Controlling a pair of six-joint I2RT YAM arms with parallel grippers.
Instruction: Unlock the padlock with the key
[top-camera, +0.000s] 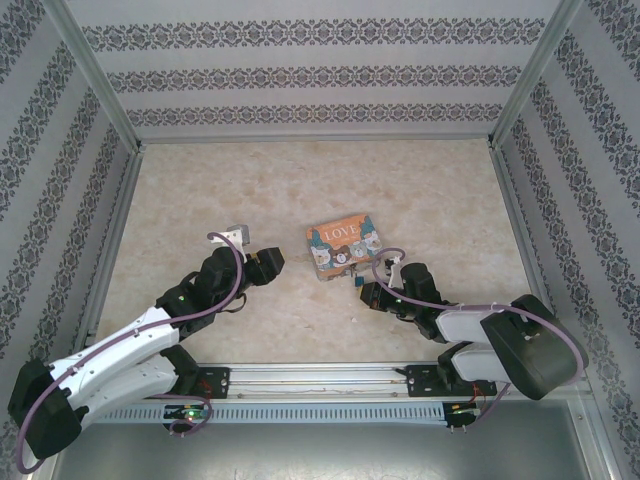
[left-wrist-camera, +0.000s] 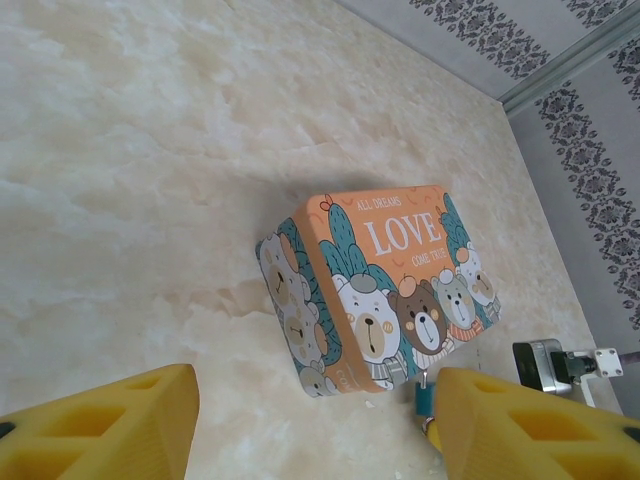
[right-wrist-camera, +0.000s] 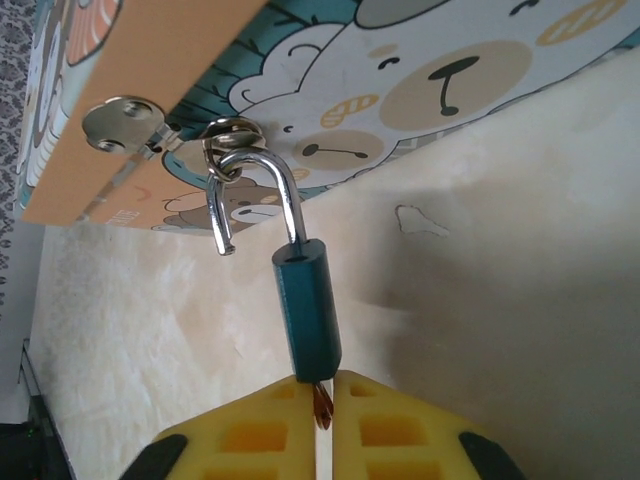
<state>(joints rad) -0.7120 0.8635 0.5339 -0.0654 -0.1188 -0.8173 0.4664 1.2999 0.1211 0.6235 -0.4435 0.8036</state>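
R gripper (right-wrist-camera: 320, 392) pinches what's prob key (right-wrist-camera: 321, 408) under padlock (right-wrist-camera: 308, 310); L gripper (left-wrist-camera: 315, 420) wide.

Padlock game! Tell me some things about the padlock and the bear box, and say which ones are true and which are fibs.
1. The padlock's shackle is open, with one end free. True.
2. The padlock's body is red. False: it is teal-blue.
3. The padlock hangs from a ring on the tin. True.
4. The left jaws grip the tin. False: they stand open, apart from the tin.
5. The right jaws are closed on the key at the padlock's bottom end. True.
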